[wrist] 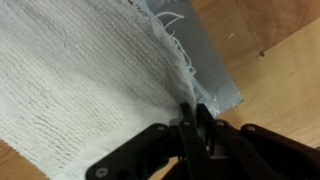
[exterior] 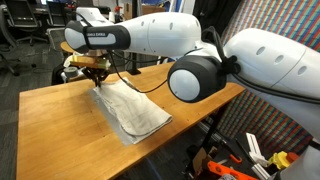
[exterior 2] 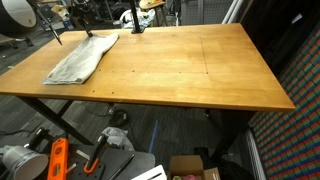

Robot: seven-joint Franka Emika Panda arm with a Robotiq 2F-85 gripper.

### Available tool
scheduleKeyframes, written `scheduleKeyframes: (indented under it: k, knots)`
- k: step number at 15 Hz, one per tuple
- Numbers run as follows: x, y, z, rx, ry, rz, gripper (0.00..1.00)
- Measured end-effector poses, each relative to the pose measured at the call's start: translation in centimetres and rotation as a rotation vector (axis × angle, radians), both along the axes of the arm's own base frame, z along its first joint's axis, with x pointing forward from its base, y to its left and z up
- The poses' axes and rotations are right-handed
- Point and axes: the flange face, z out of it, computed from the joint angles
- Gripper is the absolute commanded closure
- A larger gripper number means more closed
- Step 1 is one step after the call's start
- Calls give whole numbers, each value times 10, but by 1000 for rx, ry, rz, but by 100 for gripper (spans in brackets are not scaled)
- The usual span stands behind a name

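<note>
A pale grey-white folded cloth (exterior: 130, 108) lies flat on the wooden table (exterior: 55, 125); in an exterior view the cloth (exterior 2: 82, 58) sits near a far corner of the table (exterior 2: 200, 70). My gripper (exterior: 95, 68) is low over the cloth's far end. In the wrist view the gripper (wrist: 188, 112) is shut on the frayed edge of the white knitted cloth (wrist: 80, 70), its black fingers (wrist: 205, 125) pinched together. A smooth grey layer (wrist: 208, 62) shows beside the fray, over bare wood (wrist: 280, 80).
The white arm (exterior: 200, 75) reaches across the table's right side. Orange tools (exterior: 232, 168) and a patterned screen (exterior: 275, 15) are beyond that edge. Near the table are an orange tool (exterior 2: 57, 160) and a cardboard box (exterior 2: 190, 168). Chairs and dark clutter (exterior 2: 60, 12) stand behind.
</note>
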Motion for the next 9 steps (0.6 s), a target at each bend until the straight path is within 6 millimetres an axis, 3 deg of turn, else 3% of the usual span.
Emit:
scheduleKeyframes:
  k: [1, 2, 9]
  knots:
    - [0, 2, 1, 9, -2, 1, 61]
    - [0, 3, 1, 16, -3, 1, 60]
    - [0, 2, 2, 27, -2, 1, 8]
